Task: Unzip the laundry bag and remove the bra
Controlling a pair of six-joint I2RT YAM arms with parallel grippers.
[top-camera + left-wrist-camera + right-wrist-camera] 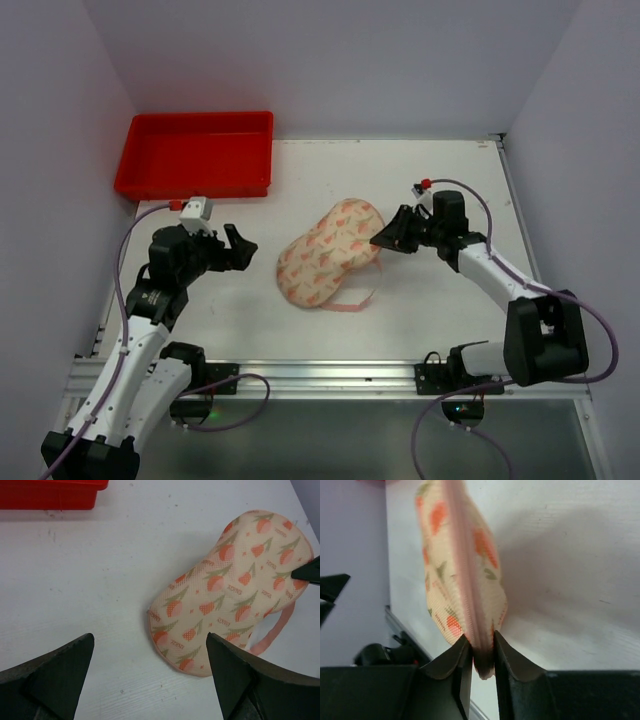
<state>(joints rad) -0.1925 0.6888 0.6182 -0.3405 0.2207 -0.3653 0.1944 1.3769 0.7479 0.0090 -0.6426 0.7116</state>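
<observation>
Reaching from the near edge, the left arm is holding its jaws spread left of the laundry bag on the tabletop; the right arm is bending leftward, jaws pinching the bag's pink zipper edge. A red tray is sitting far left.

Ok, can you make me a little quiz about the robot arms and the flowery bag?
1. True or false: the left pincer touches the laundry bag.
2. What is the right pincer pinching? A) the bag's pink zipper edge B) a spoon C) nothing
3. Fill in: the red tray sits at the table's far ___ corner.
Key: 1 false, it hangs open beside the bag; 2 A; 3 left.
</observation>
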